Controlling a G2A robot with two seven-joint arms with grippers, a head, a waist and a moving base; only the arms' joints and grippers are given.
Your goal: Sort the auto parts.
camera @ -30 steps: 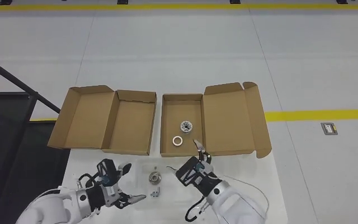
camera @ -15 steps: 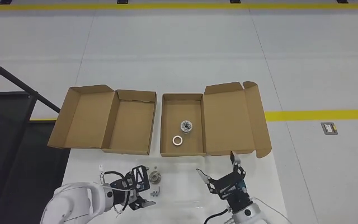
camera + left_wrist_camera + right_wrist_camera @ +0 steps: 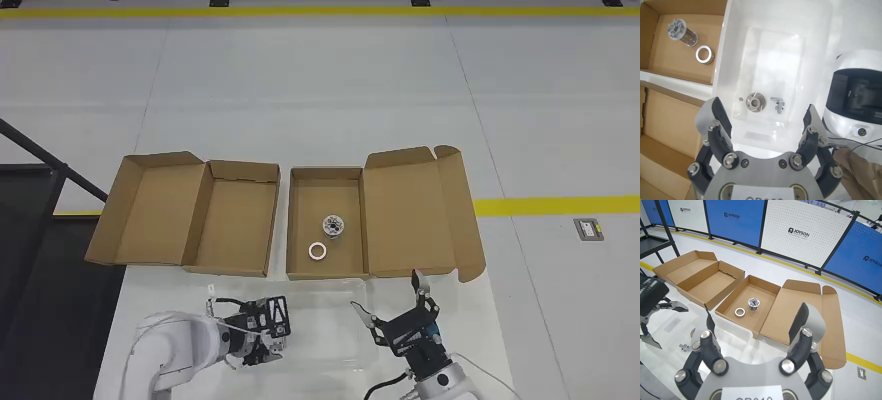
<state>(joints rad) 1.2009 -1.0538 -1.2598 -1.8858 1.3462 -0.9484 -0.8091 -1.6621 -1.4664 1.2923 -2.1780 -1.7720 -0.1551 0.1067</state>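
Observation:
A round metal flange disc (image 3: 755, 102) and a small metal bracket (image 3: 779, 105) lie in a clear plastic tray (image 3: 772, 56) on the white table. My left gripper (image 3: 766, 117) hangs open well above them; from above, the left gripper (image 3: 265, 328) covers both parts. The right-hand cardboard box (image 3: 325, 190) holds a steel ring (image 3: 317, 251) and a ribbed cylindrical part (image 3: 332, 225). My right gripper (image 3: 395, 320) stands open and empty near the tray's right end, in front of that box.
An empty open cardboard box (image 3: 235, 220) sits left of the filled one, both with lids folded flat outward. A tiny metal bit (image 3: 740, 98) lies beside the disc. Black shelving (image 3: 40, 200) stands left of the table.
My left gripper has moved right, from beside the tray to above the disc and bracket. My right gripper drew back from the right box's front to the table's right, then stayed.

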